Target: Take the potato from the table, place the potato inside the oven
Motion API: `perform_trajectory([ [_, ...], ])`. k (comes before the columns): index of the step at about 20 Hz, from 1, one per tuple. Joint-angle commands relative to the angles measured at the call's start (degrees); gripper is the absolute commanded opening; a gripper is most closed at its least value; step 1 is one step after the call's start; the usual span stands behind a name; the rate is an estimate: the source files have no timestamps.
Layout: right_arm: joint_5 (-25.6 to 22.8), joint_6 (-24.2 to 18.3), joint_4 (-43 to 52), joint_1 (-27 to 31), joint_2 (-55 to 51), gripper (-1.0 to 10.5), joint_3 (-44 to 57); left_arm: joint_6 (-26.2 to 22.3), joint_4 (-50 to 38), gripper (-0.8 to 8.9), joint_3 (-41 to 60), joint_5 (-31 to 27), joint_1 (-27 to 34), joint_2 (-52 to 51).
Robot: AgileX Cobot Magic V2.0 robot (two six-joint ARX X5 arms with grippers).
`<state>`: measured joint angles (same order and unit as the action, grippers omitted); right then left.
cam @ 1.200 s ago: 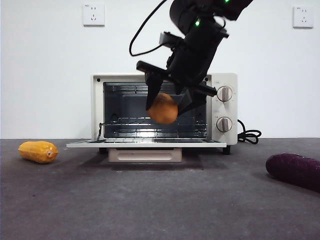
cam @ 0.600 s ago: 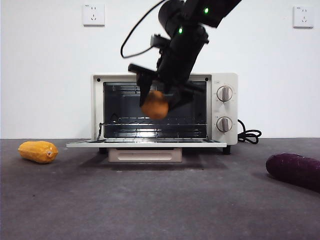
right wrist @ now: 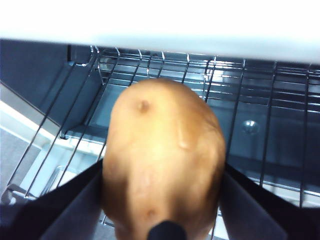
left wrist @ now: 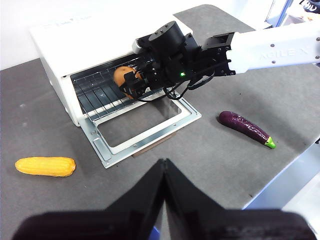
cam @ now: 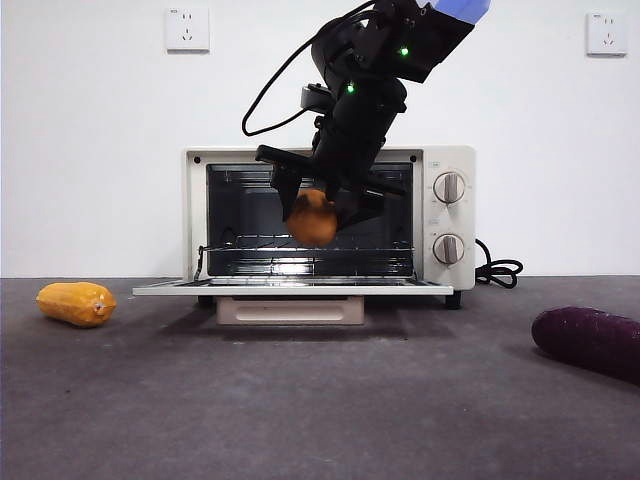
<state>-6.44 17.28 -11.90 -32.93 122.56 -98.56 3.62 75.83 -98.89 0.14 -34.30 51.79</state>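
The cream-white oven [cam: 445, 165] [left wrist: 65, 35] stands at the back of the table [cam: 320, 400] with its door [cam: 290, 287] folded down flat. My right gripper [cam: 322, 205] is shut on the orange-brown potato [cam: 313, 218] [left wrist: 122, 76] [right wrist: 162, 155] and holds it in the oven's mouth, just above the wire rack [right wrist: 260, 130] [cam: 270, 243]. In the right wrist view the potato fills the space between both black jaws. My left gripper [left wrist: 162, 167] hangs high over the table's near side, shut and empty.
A ridged yellow-orange vegetable [cam: 76, 303] [left wrist: 45, 166] lies on the table at the left. A long dark purple one [cam: 588, 341] [left wrist: 245, 128] lies at the right. The oven's black cord [cam: 498, 270] coils beside its right wall.
My right gripper has carried the potato leftward and deeper into the oven opening, and over the last half second it dropped slightly toward the rack.
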Motion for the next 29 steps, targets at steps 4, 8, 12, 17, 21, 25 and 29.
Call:
perform_trajectory([
  [4,-1.53,0.81,0.35,0.0,1.46,5.2,0.07,-0.63,-0.24,-0.06,0.26,-0.17,-0.13,-0.17],
  [8,-1.51,0.83,0.66,0.0,1.46,5.4,0.04,-0.63,-0.24,-0.06,0.26,-0.26,-0.13,-0.17],
  [12,-1.53,1.86,-4.39,-0.42,0.92,5.4,-1.49,-0.68,-0.24,-0.06,0.26,-0.37,-0.13,-0.17],
  [17,-3.43,2.27,-16.09,-1.95,-2.43,5.4,-3.28,-2.21,-0.24,-0.06,0.26,-2.29,-0.13,-0.17],
  [21,-4.94,1.97,-29.46,-3.72,-8.83,5.4,-3.43,-3.48,-0.24,-0.06,0.26,-7.96,-0.13,-0.15],
  [25,-6.78,-2.54,-44.46,-6.54,-16.72,5.3,-3.43,-3.65,-0.24,-0.06,0.28,-8.33,-0.13,0.22],
  [29,-7.8,-5.07,-52.57,-10.29,-27.41,3.5,-3.43,-3.58,-0.24,-0.06,1.16,-8.26,-0.13,2.64],
])
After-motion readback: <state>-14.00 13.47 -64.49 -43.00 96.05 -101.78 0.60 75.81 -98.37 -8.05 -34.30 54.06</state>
